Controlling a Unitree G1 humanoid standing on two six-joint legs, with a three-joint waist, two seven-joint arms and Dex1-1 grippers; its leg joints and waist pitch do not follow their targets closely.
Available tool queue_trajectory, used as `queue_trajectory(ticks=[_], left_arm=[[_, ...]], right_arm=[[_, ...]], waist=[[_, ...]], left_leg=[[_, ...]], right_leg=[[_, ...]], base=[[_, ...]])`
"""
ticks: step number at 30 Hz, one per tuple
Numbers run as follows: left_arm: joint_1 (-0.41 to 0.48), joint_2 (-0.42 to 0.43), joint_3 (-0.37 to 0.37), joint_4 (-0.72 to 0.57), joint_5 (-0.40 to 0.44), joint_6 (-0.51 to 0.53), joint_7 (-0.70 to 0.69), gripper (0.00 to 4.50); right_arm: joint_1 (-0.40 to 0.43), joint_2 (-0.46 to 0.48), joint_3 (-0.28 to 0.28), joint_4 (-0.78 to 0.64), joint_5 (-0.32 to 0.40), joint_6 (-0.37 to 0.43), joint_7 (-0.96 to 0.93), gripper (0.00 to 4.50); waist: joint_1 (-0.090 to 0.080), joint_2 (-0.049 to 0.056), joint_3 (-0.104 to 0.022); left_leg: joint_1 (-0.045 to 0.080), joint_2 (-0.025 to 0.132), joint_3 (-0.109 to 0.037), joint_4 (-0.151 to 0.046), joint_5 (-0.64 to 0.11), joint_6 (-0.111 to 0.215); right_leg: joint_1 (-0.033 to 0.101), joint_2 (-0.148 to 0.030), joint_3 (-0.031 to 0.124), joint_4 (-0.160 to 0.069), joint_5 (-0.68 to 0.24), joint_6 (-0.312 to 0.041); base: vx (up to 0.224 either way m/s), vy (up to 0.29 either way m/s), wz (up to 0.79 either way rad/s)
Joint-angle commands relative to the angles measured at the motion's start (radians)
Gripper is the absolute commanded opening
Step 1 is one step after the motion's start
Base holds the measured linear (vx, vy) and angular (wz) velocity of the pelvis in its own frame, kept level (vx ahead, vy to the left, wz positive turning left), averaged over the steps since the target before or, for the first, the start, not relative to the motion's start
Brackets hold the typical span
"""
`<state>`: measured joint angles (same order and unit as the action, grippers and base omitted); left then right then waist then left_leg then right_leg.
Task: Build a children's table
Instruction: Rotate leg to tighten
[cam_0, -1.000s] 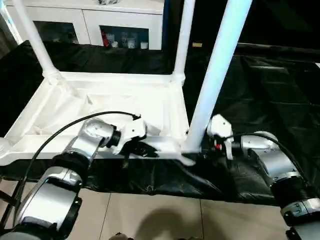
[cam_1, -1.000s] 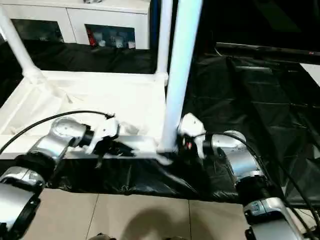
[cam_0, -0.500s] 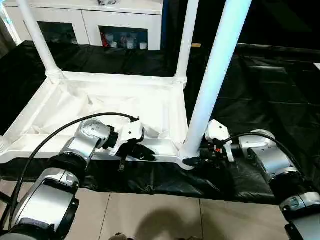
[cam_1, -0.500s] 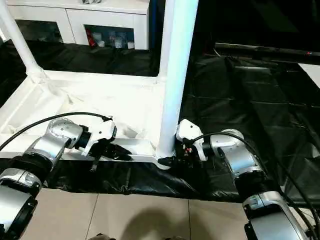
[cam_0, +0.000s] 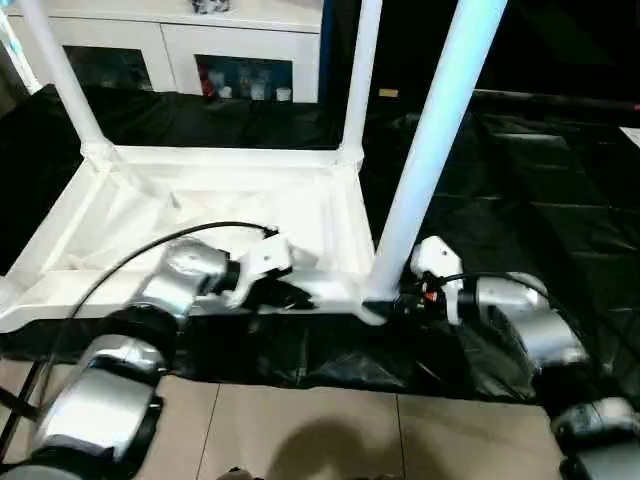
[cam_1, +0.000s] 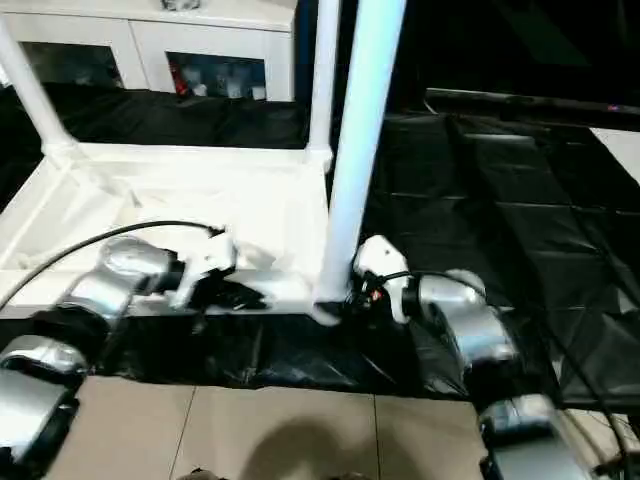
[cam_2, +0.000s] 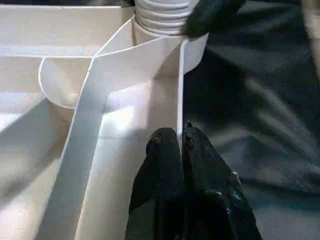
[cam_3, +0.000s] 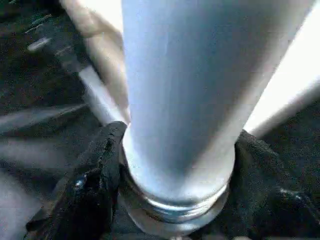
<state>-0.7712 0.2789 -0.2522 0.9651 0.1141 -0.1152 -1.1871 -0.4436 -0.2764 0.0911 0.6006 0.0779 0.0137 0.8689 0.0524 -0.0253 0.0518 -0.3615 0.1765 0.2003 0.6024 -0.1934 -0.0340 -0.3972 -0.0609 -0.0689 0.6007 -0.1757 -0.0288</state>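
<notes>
Leg-fitting stage. Children's table top (cam_0: 200, 215) lies upside down on the black-draped table (cam_0: 540, 180), ribbed underside up. Three legs stand upright in corner sockets: far-left leg (cam_0: 55, 75), far-right leg (cam_0: 358, 75), near-right leg (cam_0: 435, 140). Near-left corner is cut off at the picture edge; whether it has a leg cannot be told.

Left gripper (cam_2: 181, 145): fingers pressed together, pinching the thin near rim wall (cam_2: 179, 90) of the top, just left of the near-right socket. Reads as a steadying hold.

Right gripper (cam_3: 175, 165): fingers spread to either side of the near-right leg's base, one finger (cam_3: 97, 170) against the ribbed collar where the leg enters the socket. Looks like a clasp around the leg; how firm, cannot tell.

Judgement: step in hand is seating or twisting the near-right leg home. Next move calls for a firm hold low on the leg and push or turn into the socket while the left hold keeps the top from sliding.

Hard to make out: how deep the leg sits; leg tops run out of frame; white cabinet (cam_0: 170, 45) beyond, contents indistinct.
</notes>
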Motion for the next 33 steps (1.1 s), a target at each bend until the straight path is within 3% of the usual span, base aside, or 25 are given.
queue_trajectory(ticks=[1,2,5,6,7,8,9,10,13,16,21,24,27,29,33], left_arm=[[-0.003,-0.094,-0.033,0.024,0.018,0.033,0.104,0.0],[-0.004,-0.137,-0.038,0.027,0.023,0.042,0.149,0.0],[-0.005,-0.184,-0.045,0.026,0.029,0.048,0.196,0.0],[-0.005,-0.184,-0.045,0.026,0.029,0.048,0.196,0.0],[-0.007,-0.195,-0.049,0.03,0.031,0.044,0.2,0.0],[-0.007,-0.195,-0.049,0.03,0.031,0.044,0.2,0.0],[-0.006,-0.193,-0.053,0.03,0.035,0.034,0.195,0.0],[-0.004,-0.181,-0.053,0.032,0.042,0.021,0.184,0.0],[0.003,-0.151,-0.047,0.022,0.037,-0.004,0.135,0.0],[0.014,-0.114,-0.046,0.006,0.026,-0.042,0.067,0.0],[0.045,-0.024,-0.029,-0.053,-0.043,-0.066,-0.147,0.0],[0.051,0.017,-0.037,-0.069,-0.047,-0.072,-0.211,0.0],[0.048,0.048,-0.037,-0.072,-0.046,-0.084,-0.263,0.0],[0.039,0.058,-0.034,-0.063,-0.046,-0.094,-0.289,0.0],[0.035,0.066,-0.037,-0.061,-0.046,-0.093,-0.313,0.0]], right_arm=[[0.007,0.084,0.032,-0.029,-0.009,0.029,-0.112,2.72],[0.003,0.139,0.035,-0.007,-0.036,0.03,-0.214,2.72],[-0.024,0.214,0.025,0.027,-0.048,0.028,-0.325,2.72],[-0.024,0.214,0.025,0.027,-0.048,0.028,-0.325,2.72],[-0.038,0.237,0.031,0.026,-0.05,0.009,-0.334,2.72],[-0.038,0.237,0.031,0.026,-0.05,0.009,-0.334,3.27],[-0.04,0.239,0.037,0.02,-0.05,-0.003,-0.322,3.27],[-0.034,0.233,0.034,-0.011,-0.029,0.008,-0.268,3.41],[-0.018,0.185,0.038,-0.049,-0.013,0.02,-0.18,3.67],[-0.008,0.119,0.049,-0.062,-0.017,0.01,-0.102,3.87],[-0.037,-0.011,0.042,-0.03,0.011,-0.015,0.097,3.87],[-0.05,-0.056,0.063,-0.03,0.017,-0.014,0.205,3.87],[-0.06,-0.087,0.094,-0.038,0.015,0.002,0.324,3.87],[-0.068,-0.1,0.121,-0.036,0.006,0.002,0.381,3.71],[-0.082,-0.1,0.133,-0.02,0.005,-0.012,0.395,3.41]], waist=[[-0.005,-0.002,-0.055],[-0.015,0.001,-0.053],[-0.023,0.0,-0.05],[-0.03,0.004,-0.046],[-0.033,0.003,-0.046],[-0.033,0.003,-0.046],[-0.034,0.005,-0.048],[-0.034,0.009,-0.052],[-0.031,0.003,-0.054],[-0.023,0.0,-0.057],[-0.012,0.0,-0.062],[-0.006,0.001,-0.07],[0.002,-0.004,-0.074],[0.006,-0.003,-0.067],[0.01,-0.004,-0.061]], left_leg=[[0.02,0.064,-0.037,-0.077,-0.249,0.014],[0.023,0.063,-0.038,-0.081,-0.282,-0.001],[0.028,0.059,-0.04,-0.081,-0.326,-0.003],[0.035,0.057,-0.042,-0.079,-0.362,-0.005],[0.038,0.055,-0.047,-0.078,-0.393,-0.003],[0.038,0.055,-0.047,-0.078,-0.393,-0.003],[0.037,0.057,-0.05,-0.082,-0.391,-0.001],[0.031,0.061,-0.051,-0.09,-0.37,0.005],[0.027,0.062,-0.046,-0.09,-0.345,0.015],[0.023,0.062,-0.037,-0.085,-0.278,0.046],[0.02,0.067,-0.027,-0.079,-0.212,0.071],[0.01,0.07,-0.025,-0.073,-0.131,0.097],[0.007,0.068,-0.021,-0.067,-0.1,0.116],[0.006,0.07,-0.021,-0.067,-0.123,0.119],[0.014,0.073,-0.024,-0.074,-0.19,0.063]], right_leg=[[0.035,-0.099,0.052,-0.095,-0.431,-0.166],[0.03,-0.097,0.052,-0.101,-0.451,-0.161],[0.028,-0.099,0.048,-0.111,-0.506,-0.147],[0.021,-0.101,0.048,-0.12,-0.56,-0.135],[0.023,-0.102,0.042,-0.13,-0.629,-0.105],[0.023,-0.102,0.042,-0.13,-0.629,-0.105],[0.026,-0.102,0.041,-0.131,-0.619,-0.099],[0.033,-0.101,0.043,-0.126,-0.55,-0.11],[0.037,-0.1,0.05,-0.116,-0.457,-0.141],[0.041,-0.104,0.057,-0.104,-0.359,-0.181],[0.049,-0.101,0.056,-0.09,-0.28,-0.217],[0.054,-0.096,0.053,-0.066,-0.136,-0.252],[0.053,-0.096,0.054,-0.057,-0.077,-0.267],[0.046,-0.096,0.052,-0.061,-0.114,-0.261],[0.039,-0.097,0.054,-0.077,-0.281,-0.219]], base=[[0.0,0.0,0.0],[0.0,0.0,0.0],[0.0,0.0,0.0],[0.0,0.0,0.0],[0.0,0.0,0.0],[0.0,0.0,0.0],[0.0,0.0,0.0],[0.0,0.0,0.0],[0.0,0.0,0.0],[0.0,0.0,0.0],[0.0,0.0,0.0],[0.0,0.0,0.0],[0.0,0.0,0.0],[0.0,0.0,0.0],[0.0,0.0,0.0]])
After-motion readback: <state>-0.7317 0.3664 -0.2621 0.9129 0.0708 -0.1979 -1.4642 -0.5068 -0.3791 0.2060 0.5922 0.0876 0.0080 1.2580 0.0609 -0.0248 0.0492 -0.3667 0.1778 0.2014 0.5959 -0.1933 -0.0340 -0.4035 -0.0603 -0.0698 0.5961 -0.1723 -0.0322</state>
